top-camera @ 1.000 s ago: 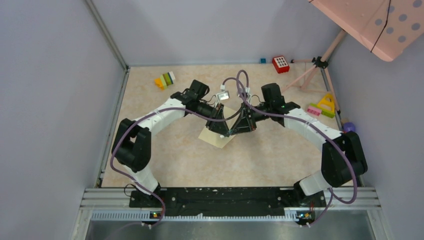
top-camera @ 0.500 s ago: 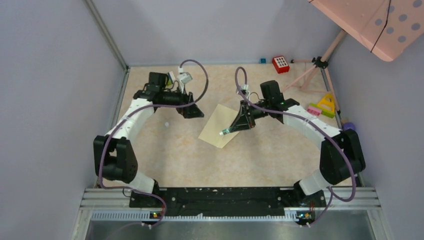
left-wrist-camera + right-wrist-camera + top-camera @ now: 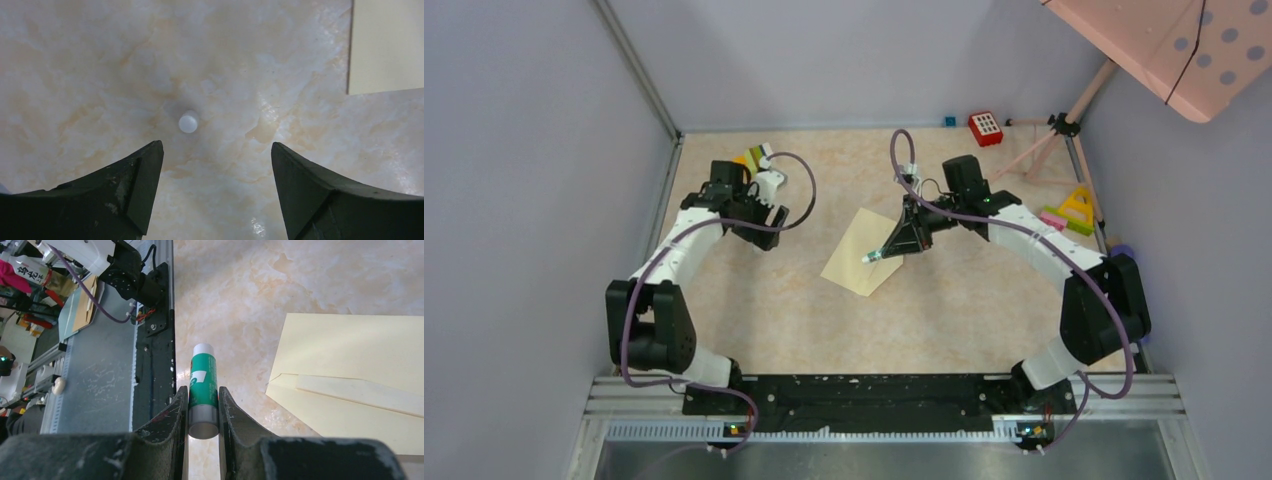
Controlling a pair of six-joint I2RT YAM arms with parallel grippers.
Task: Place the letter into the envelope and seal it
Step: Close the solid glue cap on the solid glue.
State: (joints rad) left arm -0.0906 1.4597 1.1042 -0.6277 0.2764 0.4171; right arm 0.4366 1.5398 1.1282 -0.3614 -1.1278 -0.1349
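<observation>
The left arm (image 3: 689,235) has swung off the envelope (image 3: 861,255) toward the far left corner of the counter (image 3: 804,310), and its left claw (image 3: 217,150) is spread wide, holding nothing. The envelope lies mid-counter with nothing pinning it; no letter is visible. Over it the right claw (image 3: 203,390) pinches a green glue stick (image 3: 203,380), white tip pointing out. Under the left claw a small white cap (image 3: 188,121) lies loose on the counter. The likely trouble is that rubbing glue across unheld paper could drag or crumple it, as the sheet looks light and the counter smooth.
</observation>
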